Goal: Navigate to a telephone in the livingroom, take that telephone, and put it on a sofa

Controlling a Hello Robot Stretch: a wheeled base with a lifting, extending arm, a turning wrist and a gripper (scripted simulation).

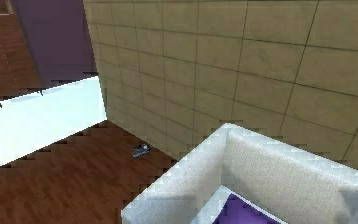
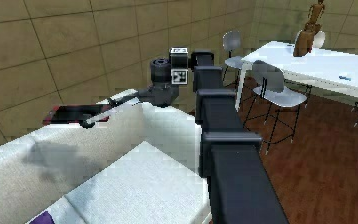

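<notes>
My gripper (image 2: 90, 120) reaches from the dark arm (image 2: 222, 140) toward the arm side view's left, just above the back rim of a white sofa (image 2: 117, 180). At its far end is a flat dark thing with a red edge (image 2: 63, 113), against the tiled wall and close over the sofa's rim. It could be the telephone. I cannot tell whether the gripper holds it or whether it rests on the rim. The same white sofa (image 1: 277, 170) fills the forward view's lower right and has a purple cushion (image 1: 242, 212) on its seat.
A tiled wall (image 1: 237, 60) runs close behind the sofa. A small dark object (image 1: 140, 151) lies on the wood floor at the wall's foot. A white table (image 2: 322, 65) bearing a brown figure (image 2: 309, 35), with grey chairs (image 2: 269, 88), stands at the arm side view's right.
</notes>
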